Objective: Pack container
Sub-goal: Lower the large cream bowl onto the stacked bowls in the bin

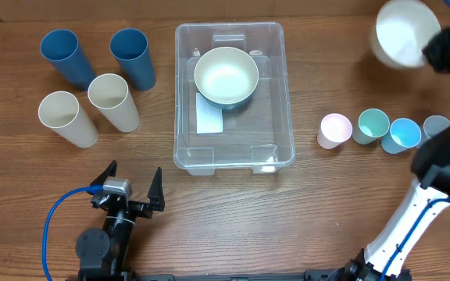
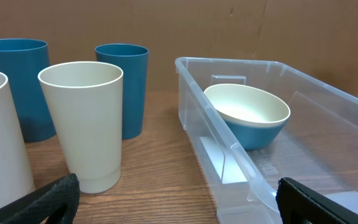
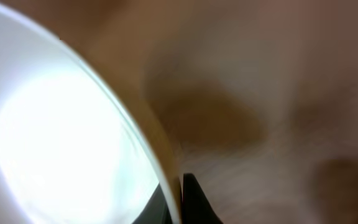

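Note:
The container [image 1: 186,148], a large clear plastic bin with a white label on its bottom, sits mid-table and holds a bowl [image 1: 226,76], blue outside and cream inside. It shows in the left wrist view too [image 2: 194,81], with the bowl [image 2: 247,112] in it. My right gripper [image 1: 436,48] is shut on the rim of a cream bowl [image 1: 405,33] and holds it raised at the far right; the right wrist view shows the rim [image 3: 73,137] pinched between the fingers [image 3: 178,199]. My left gripper [image 1: 130,187] is open and empty in front of the bin's left side.
Two blue tumblers [image 1: 61,56] [image 1: 131,55] and two cream tumblers [image 1: 65,117] [image 1: 112,100] stand left of the bin. Several small cups, pink [image 1: 334,129], teal [image 1: 372,125], blue [image 1: 403,134] and grey [image 1: 436,126], line up at the right.

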`<act>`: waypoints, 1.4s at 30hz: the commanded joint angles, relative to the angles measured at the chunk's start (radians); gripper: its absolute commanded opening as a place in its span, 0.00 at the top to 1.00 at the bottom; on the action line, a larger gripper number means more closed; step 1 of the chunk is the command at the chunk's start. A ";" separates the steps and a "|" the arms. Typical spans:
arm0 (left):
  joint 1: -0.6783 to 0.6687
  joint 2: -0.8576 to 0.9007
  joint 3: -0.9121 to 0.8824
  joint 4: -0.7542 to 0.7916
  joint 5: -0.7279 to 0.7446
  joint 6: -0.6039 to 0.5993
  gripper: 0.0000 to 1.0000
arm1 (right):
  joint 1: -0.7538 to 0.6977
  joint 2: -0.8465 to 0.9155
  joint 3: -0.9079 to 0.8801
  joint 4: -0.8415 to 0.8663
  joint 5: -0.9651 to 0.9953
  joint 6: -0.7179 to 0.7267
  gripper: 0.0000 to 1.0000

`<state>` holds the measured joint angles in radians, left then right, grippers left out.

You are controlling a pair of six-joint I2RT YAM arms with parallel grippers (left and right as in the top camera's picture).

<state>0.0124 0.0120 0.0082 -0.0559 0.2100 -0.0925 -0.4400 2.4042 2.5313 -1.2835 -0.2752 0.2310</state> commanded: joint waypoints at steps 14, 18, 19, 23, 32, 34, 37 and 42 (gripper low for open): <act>-0.007 -0.008 -0.003 0.001 0.016 0.026 0.00 | 0.706 -0.019 0.232 -0.298 0.145 -0.075 0.96; -0.007 -0.008 -0.003 0.001 0.016 0.026 0.00 | 0.785 -0.019 0.172 -0.236 0.202 -0.070 0.96; -0.007 -0.008 -0.003 0.001 0.016 0.026 0.00 | 0.794 -0.019 0.139 -0.209 0.212 -0.056 0.96; -0.007 -0.008 -0.003 0.001 0.016 0.026 0.00 | 0.793 -0.019 0.007 -0.118 0.211 -0.048 0.96; -0.007 -0.008 -0.003 0.001 0.016 0.026 0.00 | 0.792 -0.019 -0.201 0.145 0.216 -0.050 0.96; -0.007 -0.008 -0.003 0.001 0.016 0.026 0.00 | 0.792 -0.019 -0.204 0.145 0.222 -0.050 0.96; -0.007 -0.008 -0.003 0.001 0.016 0.026 0.00 | 0.792 -0.019 -0.204 0.141 0.222 -0.050 0.42; -0.007 -0.008 -0.003 0.001 0.016 0.026 0.00 | 0.792 -0.019 -0.142 0.039 0.222 -0.053 0.17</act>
<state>0.0124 0.0120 0.0082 -0.0563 0.2100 -0.0925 0.3534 2.4004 2.3310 -1.2137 -0.0624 0.1818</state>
